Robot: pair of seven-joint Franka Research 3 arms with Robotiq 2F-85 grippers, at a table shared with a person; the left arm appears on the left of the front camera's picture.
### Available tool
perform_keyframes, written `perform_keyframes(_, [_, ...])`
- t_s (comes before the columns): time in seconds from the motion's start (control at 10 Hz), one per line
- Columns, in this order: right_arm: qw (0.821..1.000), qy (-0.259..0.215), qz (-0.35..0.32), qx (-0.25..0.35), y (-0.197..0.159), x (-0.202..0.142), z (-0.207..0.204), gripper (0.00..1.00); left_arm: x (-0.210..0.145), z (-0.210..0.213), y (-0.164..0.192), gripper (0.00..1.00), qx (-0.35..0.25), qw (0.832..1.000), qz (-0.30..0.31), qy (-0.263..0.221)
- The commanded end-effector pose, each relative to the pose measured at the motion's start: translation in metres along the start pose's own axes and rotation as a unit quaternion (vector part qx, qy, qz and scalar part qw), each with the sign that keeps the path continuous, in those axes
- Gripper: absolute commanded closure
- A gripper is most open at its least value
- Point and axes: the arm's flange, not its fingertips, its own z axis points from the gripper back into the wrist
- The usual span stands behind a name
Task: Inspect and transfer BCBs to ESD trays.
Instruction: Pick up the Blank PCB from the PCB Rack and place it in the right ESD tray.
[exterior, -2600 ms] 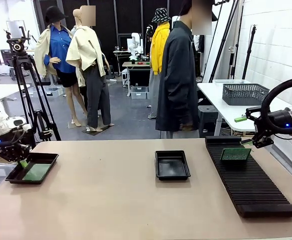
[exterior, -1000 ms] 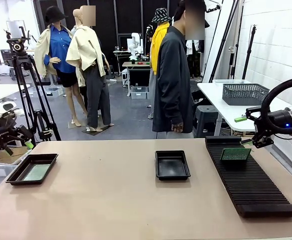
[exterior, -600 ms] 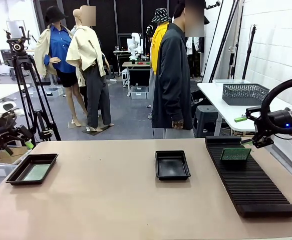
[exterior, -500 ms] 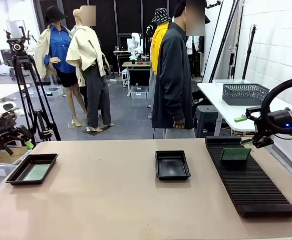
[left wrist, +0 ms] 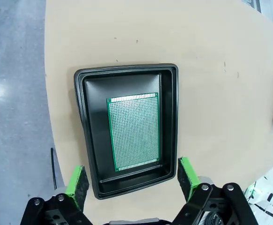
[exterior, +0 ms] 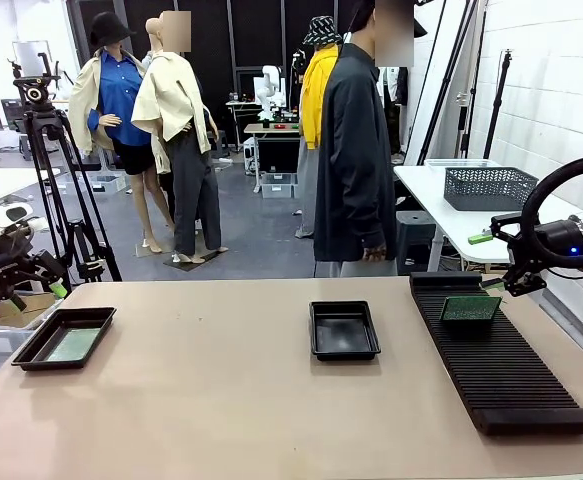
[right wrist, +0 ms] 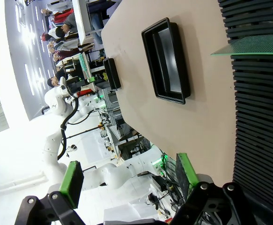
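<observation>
Glossy black flared-rim ESD tray (left wrist: 173, 93) on the smooth beige table (exterior: 221, 400), flat perforated green BCB (left wrist: 134, 131) lying inside, left gripper (left wrist: 132, 176) above it, jaws spread, now lifted clear of the tray, second BCB (exterior: 469, 308) standing in the ribbed black rack (exterior: 511, 370), right gripper (exterior: 516, 283) beside it, jaws spread, unmoved.

Looks like a robotics lab or studio-style workshop. Open hall with grey floor (exterior: 261, 225), white block wall (exterior: 556, 90) at right. Camera (exterior: 34, 92) on tripod (exterior: 44, 140) at left, black stands (exterior: 498, 110) by the wall. White work table (exterior: 441, 215) with grey wire basket (exterior: 489, 187). Beige bench (exterior: 221, 400) in front, long black slotted rack (exterior: 501, 365) on it.
</observation>
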Motion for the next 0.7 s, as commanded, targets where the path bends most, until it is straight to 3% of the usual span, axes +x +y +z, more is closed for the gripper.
perform_keyframes(0.0, [1.000, -0.001, 0.002, -0.010, 0.000, -0.003, -0.002, 0.00, 0.000, 0.000, 0.000, 0.00, 0.000, 1.000, 0.000, 0.000])
perform_keyframes(0.3, [1.000, -0.001, 0.002, -0.010, 0.000, -0.003, -0.002, 0.00, -0.015, 0.014, 0.017, 0.00, -0.168, 0.986, -0.004, -0.004])
perform_keyframes(0.5, [1.000, -0.001, 0.002, -0.010, 0.000, -0.003, -0.002, 0.00, -0.020, 0.023, 0.028, 0.00, -0.298, 0.954, -0.011, 0.024])
perform_keyframes(0.6, [1.000, -0.001, 0.002, -0.010, 0.000, -0.003, -0.002, 0.00, -0.018, 0.022, 0.032, 0.00, -0.327, 0.944, 0.001, 0.034])
